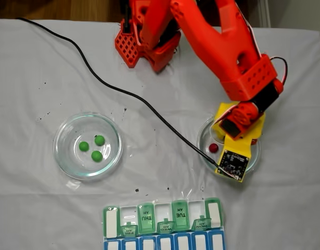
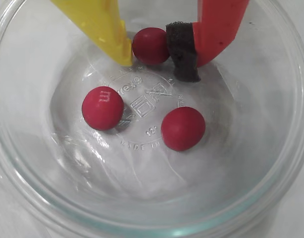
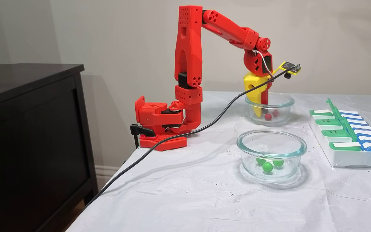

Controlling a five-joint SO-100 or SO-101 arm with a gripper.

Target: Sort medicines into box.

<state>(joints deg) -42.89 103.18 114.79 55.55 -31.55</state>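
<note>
In the wrist view my gripper (image 2: 152, 53) reaches down into a clear glass dish (image 2: 38, 198). Its yellow finger (image 2: 107, 29) and the black foam pad (image 2: 181, 49) on its red finger both touch a dark red medicine ball (image 2: 151, 45), so it is shut on that ball. Two more red balls (image 2: 102, 107) (image 2: 182, 128) lie loose on the dish floor. Three green balls (image 1: 96, 155) lie in the other glass dish (image 1: 61, 130) at the left of a fixed view. The box (image 1: 162, 216), with green day-marked lids, several of them standing open, sits at the bottom edge.
A black cable (image 1: 123, 92) runs from the wrist camera across the white cloth, passing between the two dishes. The arm's red base (image 3: 159, 129) stands near the table's edge. A row of blue-and-white compartments (image 3: 370, 140) adjoins the green ones. A dark cabinet (image 3: 27, 129) stands beside the table.
</note>
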